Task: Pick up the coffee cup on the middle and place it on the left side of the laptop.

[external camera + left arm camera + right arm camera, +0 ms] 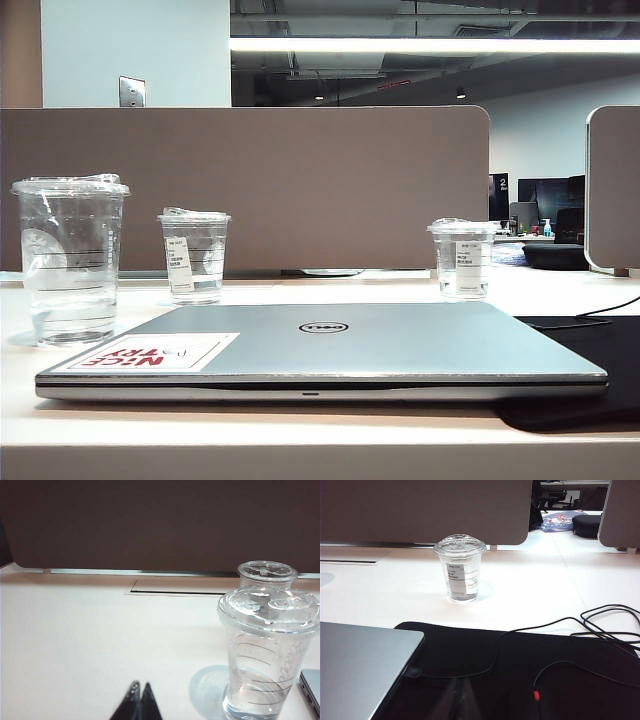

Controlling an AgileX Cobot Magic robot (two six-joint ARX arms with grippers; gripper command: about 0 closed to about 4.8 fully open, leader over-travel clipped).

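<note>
We see only the tips of the left gripper (140, 692) and the faint right gripper (456, 692). The edge cuts off the laptop (311, 690); label print on the short cup (460, 568) seems unreadable.

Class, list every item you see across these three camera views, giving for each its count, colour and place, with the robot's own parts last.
tall clear plastic coffee cup: 1, clear with lid, left of the laptop.
short clear cups with white labels: 2, one behind the laptop's left half, one behind its right half.
thin silver-grey laptop: 1, shut, red-and-white sticker, desk front centre.
black mat: 1, right of the laptop.
black cables: several, across the mat.
grey-brown partitions: 2, a wide one behind the laptop, another at the right edge.
white desk: 1.
left gripper: 1, dark, shut, near the coffee cup.
right gripper: 1, dark, faint and blurred over the mat.
</note>
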